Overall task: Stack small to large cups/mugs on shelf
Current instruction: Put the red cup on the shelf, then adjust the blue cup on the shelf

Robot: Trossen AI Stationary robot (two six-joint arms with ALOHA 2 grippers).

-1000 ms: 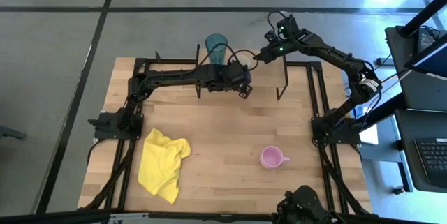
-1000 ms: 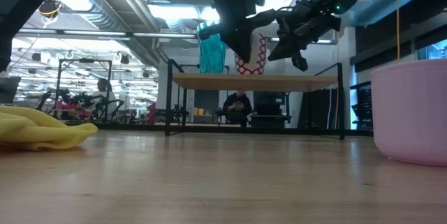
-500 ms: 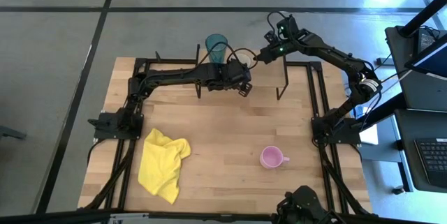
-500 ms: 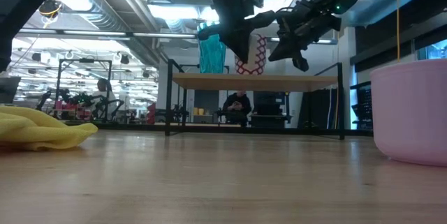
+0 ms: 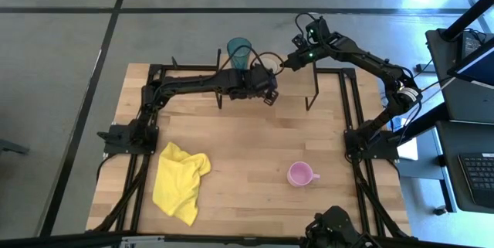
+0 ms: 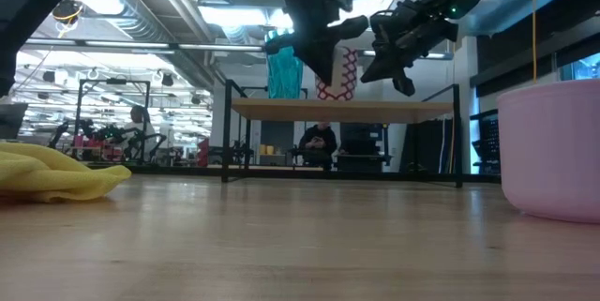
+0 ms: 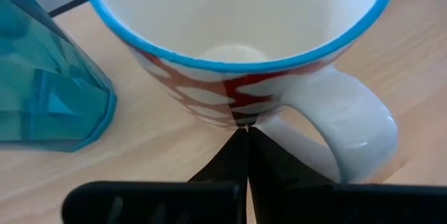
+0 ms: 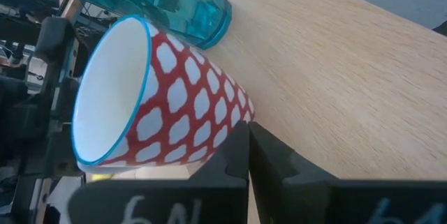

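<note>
A white mug [image 7: 237, 49] with a red lattice pattern, a blue rim and a white handle [image 7: 349, 123] stands on the light-wood shelf [image 5: 297, 86] beside the teal tumbler [image 5: 239, 50]. It also shows in the right wrist view [image 8: 174, 105] and the low view [image 6: 341, 72]. My left gripper [image 7: 246, 130] is shut at the mug's handle side. My right gripper [image 8: 248, 123] is shut at the mug's other side, near its base. A pink mug [image 5: 300, 174] stands on the table's near right part. My left gripper's shut fingertips [image 7: 241, 140] point slantwise down at the mug's outer wall [image 7: 241, 116], just beside the handle's root; I cannot tell whether they touch it. My right gripper's shut fingertips [image 8: 241, 137] stand close to the mug's lower wall [image 8: 234, 123]; I cannot tell whether they touch it.
A yellow cloth [image 5: 181, 180] lies crumpled at the table's near left. The tumbler [image 7: 49, 84] stands right beside the mug on the shelf. The shelf's board [image 6: 394, 109] sits on thin black legs at the table's far side. A person sits in the room beyond the table.
</note>
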